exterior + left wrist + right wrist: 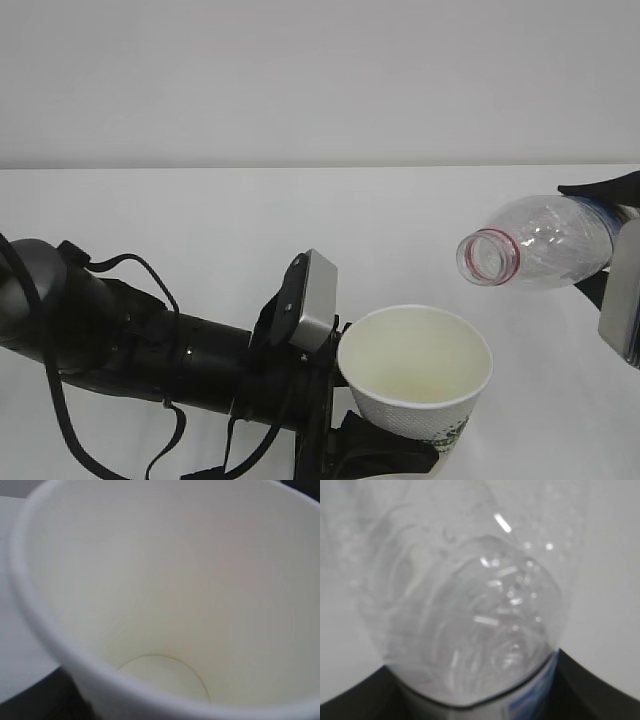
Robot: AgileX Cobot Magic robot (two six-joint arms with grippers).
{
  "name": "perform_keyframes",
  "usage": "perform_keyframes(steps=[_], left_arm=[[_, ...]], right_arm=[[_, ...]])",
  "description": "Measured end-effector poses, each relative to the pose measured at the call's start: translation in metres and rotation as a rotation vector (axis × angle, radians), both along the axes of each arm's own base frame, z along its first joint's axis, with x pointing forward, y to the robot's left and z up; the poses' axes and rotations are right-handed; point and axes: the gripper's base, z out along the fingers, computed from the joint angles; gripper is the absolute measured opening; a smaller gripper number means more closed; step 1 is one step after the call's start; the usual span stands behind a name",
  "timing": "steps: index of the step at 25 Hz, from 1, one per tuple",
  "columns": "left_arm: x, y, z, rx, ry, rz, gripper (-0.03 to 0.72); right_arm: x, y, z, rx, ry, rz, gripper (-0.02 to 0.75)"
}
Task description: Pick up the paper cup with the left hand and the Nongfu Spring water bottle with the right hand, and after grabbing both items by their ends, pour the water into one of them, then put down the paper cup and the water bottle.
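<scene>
Hard to see the left fingers (400, 452): only black bits under the paper cup (415, 375), cut off by the bottom edge of the outside view. Wrapped around the low end of the cup, holding it up off the white counter (200, 220). Cup tipped a little, mouth up and toward the camera. Green marks low on its side, right by the fingers. Cannot tell if any water sits inside; just a pale ring at the bottom in the left wrist view (165, 677).

Right fingers (600, 240) mostly cut off too, at the right edge of the outside view. Only dark tips above and below the fat end of the water bottle (535, 242), closed on it. Grey box (622, 300) just beside them, half out of the picture.

Bottle lying almost flat in the air, open mouth with its red ring pointing left, up and to the right of the cup rim, not touching it. Label hidden by the fingers, just a strip of blue and white showing in the right wrist view.

Left arm (120, 340) with looping black cables and its own grey box (315, 300) just left of the cup.

Left wrist view filled by the inside of the cup. Right wrist view filled by the blurry clear bottle (465, 605), mouth hidden from there.
</scene>
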Motion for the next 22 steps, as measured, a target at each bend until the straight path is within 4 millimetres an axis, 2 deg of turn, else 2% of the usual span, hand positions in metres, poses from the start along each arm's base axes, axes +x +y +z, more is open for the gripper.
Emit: perform_keyframes(steps=[15,22], left_arm=[[-0.0001,0.0000,0.0000,0.000,0.000,-0.001,0.519],[-0.0001,0.0000,0.0000,0.000,0.000,-0.001,0.519]], right_arm=[[0.0013,0.0015,0.0045,-0.022,-0.070,0.028,0.461],[0.0048,0.0025,-0.0006,-0.053,-0.071,0.051,0.461]])
